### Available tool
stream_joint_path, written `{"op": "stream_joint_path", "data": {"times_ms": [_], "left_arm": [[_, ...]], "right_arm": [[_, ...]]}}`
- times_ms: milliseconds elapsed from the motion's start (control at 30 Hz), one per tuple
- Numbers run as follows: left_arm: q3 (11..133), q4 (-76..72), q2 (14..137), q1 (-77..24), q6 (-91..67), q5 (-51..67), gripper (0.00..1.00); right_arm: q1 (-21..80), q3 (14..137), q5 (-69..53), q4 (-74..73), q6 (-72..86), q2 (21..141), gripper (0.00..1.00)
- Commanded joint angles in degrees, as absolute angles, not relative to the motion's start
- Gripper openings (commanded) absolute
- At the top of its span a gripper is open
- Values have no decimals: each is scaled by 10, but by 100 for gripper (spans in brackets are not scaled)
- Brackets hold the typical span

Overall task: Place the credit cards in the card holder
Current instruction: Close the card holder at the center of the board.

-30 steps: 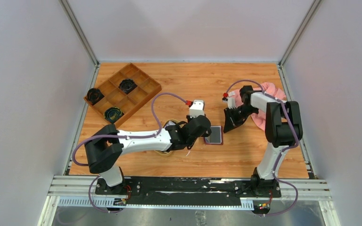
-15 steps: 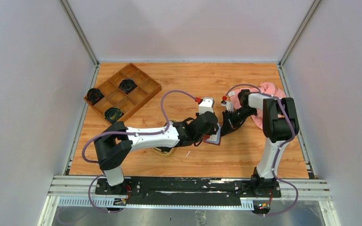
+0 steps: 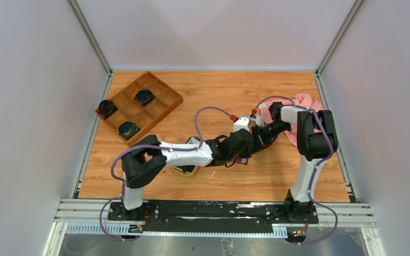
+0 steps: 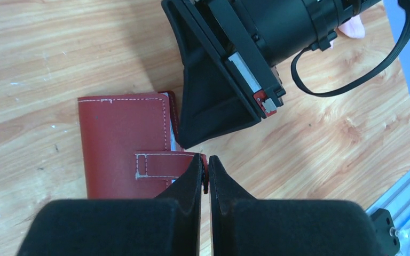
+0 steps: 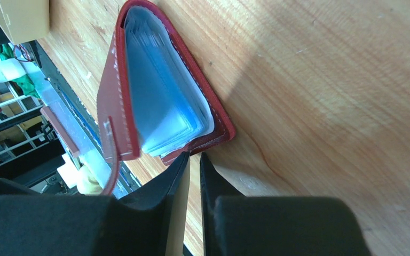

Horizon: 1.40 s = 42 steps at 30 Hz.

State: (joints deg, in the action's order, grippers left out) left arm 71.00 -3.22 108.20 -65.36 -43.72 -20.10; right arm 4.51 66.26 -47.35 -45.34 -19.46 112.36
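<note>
Dark red leather, the card holder (image 4: 123, 144) lay half-open on the table (image 4: 58, 53), its snap tab (image 4: 160, 164) pinched by the left hand (image 4: 205, 170), with the right hand (image 5: 194, 170) pressed nearly together, empty, at its corner. No credit cards could be seen. Were the thin tab lost from the pinch, the cover would probably be dropped shut.

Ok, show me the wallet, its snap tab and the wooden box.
wallet (image 4: 120, 138): left wrist view, on the red outer cover.
snap tab (image 4: 163, 166): left wrist view, middle of the stitched strap.
box (image 3: 165, 100): top view, on the bare right-corner compartment.
</note>
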Motion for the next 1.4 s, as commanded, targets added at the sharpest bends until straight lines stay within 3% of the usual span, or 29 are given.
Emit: {"op": "stream_joint_path", "data": {"times_ms": [0, 267, 467, 667, 867, 1067, 1267, 1367], "left_arm": [[719, -48, 1108, -652, -444, -162, 3], [707, -76, 1139, -651, -446, -132, 12], [710, -83, 1128, -648, -424, -109, 39], [706, -99, 1099, -644, -373, -60, 58], [711, -133, 1099, -642, -349, 25, 62], [711, -147, 1069, -642, -325, 81, 63], [619, -146, 947, -642, -262, 47, 65], [549, -146, 881, -639, -232, -12, 77]], "right_arm": [[48, 675, -454, -460, -201, 1130, 17], [11, 677, -482, -468, -210, 1097, 20], [-4, 680, -484, -474, -218, 1083, 20], [-27, 673, -510, -472, -246, 1015, 25], [-22, 673, -621, -481, -262, 1016, 29], [20, 699, -649, -496, -260, 1075, 28], [55, 715, -597, -491, -244, 1104, 27], [57, 711, -524, -482, -228, 1123, 23]]}}
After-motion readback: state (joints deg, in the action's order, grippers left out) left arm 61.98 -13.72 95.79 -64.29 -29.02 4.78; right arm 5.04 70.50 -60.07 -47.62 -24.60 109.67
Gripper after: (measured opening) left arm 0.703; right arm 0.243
